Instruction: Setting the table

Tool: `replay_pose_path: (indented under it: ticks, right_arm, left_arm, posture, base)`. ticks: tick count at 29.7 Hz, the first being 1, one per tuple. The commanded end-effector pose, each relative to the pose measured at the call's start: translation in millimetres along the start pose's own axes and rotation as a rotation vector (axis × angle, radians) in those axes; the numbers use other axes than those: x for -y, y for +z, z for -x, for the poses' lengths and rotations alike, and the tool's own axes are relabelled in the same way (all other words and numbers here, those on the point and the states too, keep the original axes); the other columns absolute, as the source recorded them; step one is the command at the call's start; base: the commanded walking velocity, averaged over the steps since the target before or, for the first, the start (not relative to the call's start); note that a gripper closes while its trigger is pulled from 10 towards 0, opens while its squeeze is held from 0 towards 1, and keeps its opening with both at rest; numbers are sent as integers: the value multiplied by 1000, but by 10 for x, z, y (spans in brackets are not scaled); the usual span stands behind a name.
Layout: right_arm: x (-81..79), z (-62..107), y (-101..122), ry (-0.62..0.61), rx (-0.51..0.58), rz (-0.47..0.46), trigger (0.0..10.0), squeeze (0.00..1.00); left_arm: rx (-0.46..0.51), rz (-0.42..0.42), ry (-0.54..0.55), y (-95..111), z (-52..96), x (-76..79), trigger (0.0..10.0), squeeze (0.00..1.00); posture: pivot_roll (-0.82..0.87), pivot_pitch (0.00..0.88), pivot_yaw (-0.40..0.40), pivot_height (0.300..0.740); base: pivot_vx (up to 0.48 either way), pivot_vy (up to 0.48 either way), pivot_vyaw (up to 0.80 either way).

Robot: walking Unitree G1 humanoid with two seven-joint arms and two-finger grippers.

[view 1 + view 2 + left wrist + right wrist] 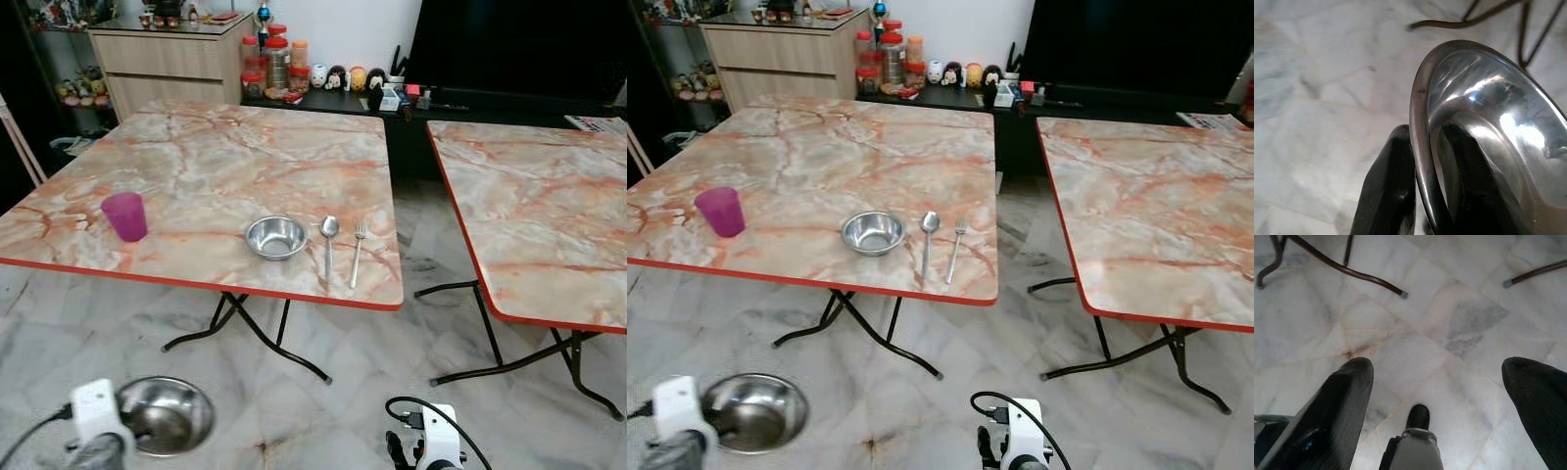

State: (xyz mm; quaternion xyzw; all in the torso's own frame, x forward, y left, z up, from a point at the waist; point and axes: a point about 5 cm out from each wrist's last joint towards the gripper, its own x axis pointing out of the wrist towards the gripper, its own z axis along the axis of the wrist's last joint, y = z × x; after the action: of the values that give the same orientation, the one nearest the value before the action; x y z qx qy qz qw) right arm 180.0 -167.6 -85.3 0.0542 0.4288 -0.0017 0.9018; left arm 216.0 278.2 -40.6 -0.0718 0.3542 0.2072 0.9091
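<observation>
This is a room in a home, a place to eat and sit. Two folding tables [245,157] with pink marble tops and red edges stand on a pale marble floor [343,343]. One table holds a purple cup [125,215], a metal bowl [276,236], a spoon [329,235] and a fork [359,250]. At the back are a wooden cabinet [167,64], snack jars with red lids [277,59], little toy figures [338,76] and a big dark screen [519,44]
</observation>
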Motion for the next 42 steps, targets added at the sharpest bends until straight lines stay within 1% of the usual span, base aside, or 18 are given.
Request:
replay_pose_path:
  ticks: [1, 2, 3, 4, 5, 6, 7, 11, 13, 14, 20, 24, 25, 27, 31, 34, 36, 42]
  right_arm:
    - [11, -4, 25, -6, 8, -4, 10000, 0]
    - [11, -4, 25, -6, 8, -4, 10000, 0]
    - [12, -1, 15, -5, 6, -5, 10000, 0]
    - [13, 0, 11, -5, 5, -6, 10000, 0]
    - [13, 0, 11, -5, 5, -6, 10000, 0]
    - [9, 1, 3, -3, 3, -8, 10000, 0]
    - [7, 2, 2, -2, 4, -12, 10000, 0]
    - [0, 2, 1, -2, 8, -22, 10000, 0]
    - [-10, 1, 2, 1, 11, -19, 10000, 0]
    - [-12, 1, 3, 1, 11, -19, 10000, 0]
    - [18, 4, 5, -10, 13, -23, 10000, 0]
    - [40, 6, 13, -16, 16, -23, 10000, 0]
    - [49, 6, 20, -19, 19, -24, 10000, 0]
    - [51, 5, 28, -20, 23, -25, 10000, 0]
    - [47, -2, 69, -22, 41, 0, 10000, 0]
    - [50, -5, 83, -25, 46, -5, 10000, 0]
    - [72, -7, 103, -39, 52, -47, 10000, 0]
    - [86, -3, 94, -38, 48, -41, 10000, 0]
  left_arm:
    - [-6, 17, -68, 25, -19, 162, 10000, 0]
    - [-6, 17, -68, 25, -19, 162, 10000, 0]
    - [-32, 25, -124, -28, -14, 295, 10000, 0]
    - [-40, 24, -144, -44, -11, 344, 10000, 0]
    - [-40, 24, -144, -44, -11, 344, 10000, 0]
    - [-57, -34, -204, -85, 1, 481, 10000, 0]
    - [-67, -67, -220, -109, 8, 531, 10000, 0]
    - [-94, -102, -216, -189, 26, 598, 10000, 0]
    - [-127, -170, -204, -296, 51, 625, 10000, 0]
    - [-132, -181, -204, -315, 56, 634, 10000, 0]
    - [-137, -163, -208, -370, 78, 705, 10000, 0]
    - [-126, -133, -173, -361, 74, 690, 10000, 0]
    - [-100, -71, -153, -307, 61, 673, 10000, 0]
    - [-80, -30, -138, -262, 50, 661, 10000, 0]
    - [-53, 13, -107, -198, 35, 644, 10000, 0]
    - [-53, 4, -109, -197, 35, 657, 10000, 0]
    - [-53, -9, -114, -197, 37, 675, 10000, 0]
    - [-51, -21, -130, -203, 41, 691, 10000, 0]
  posture:
    - [29, 0, -17, 740]
    - [29, 0, -17, 740]
    - [28, 0, -16, 740]
    - [28, 0, -16, 740]
    - [28, 0, -16, 740]
    - [21, 0, -7, 740]
    - [21, 0, -7, 740]
    - [14, 0, 1, 740]
    - [6, 0, 5, 740]
    - [6, 0, 5, 740]
    - [-8, 0, 5, 740]
    - [-9, 0, 0, 740]
    - [-8, 0, -1, 740]
    - [-7, 0, -4, 740]
    - [-6, 0, -6, 740]
    - [-10, 0, -5, 740]
    - [-11, 0, -5, 740]
    - [-15, 0, -6, 740]
  base:
    - [0, 0, 0]
    - [0, 0, 0]
    - [0, 0, 0]
    - [0, 0, 0]
    - [0, 0, 0]
    - [0, 0, 0]
    - [0, 0, 0]
    - [0, 0, 0]
    - [0, 0, 0]
    - [0, 0, 0]
    - [0, 0, 0]
    - [0, 0, 0]
    - [0, 0, 0]
    - [0, 0, 0]
    - [0, -67, 0]
    - [0, -331, 204]
    - [0, -469, 0]
    - [0, -469, 0]
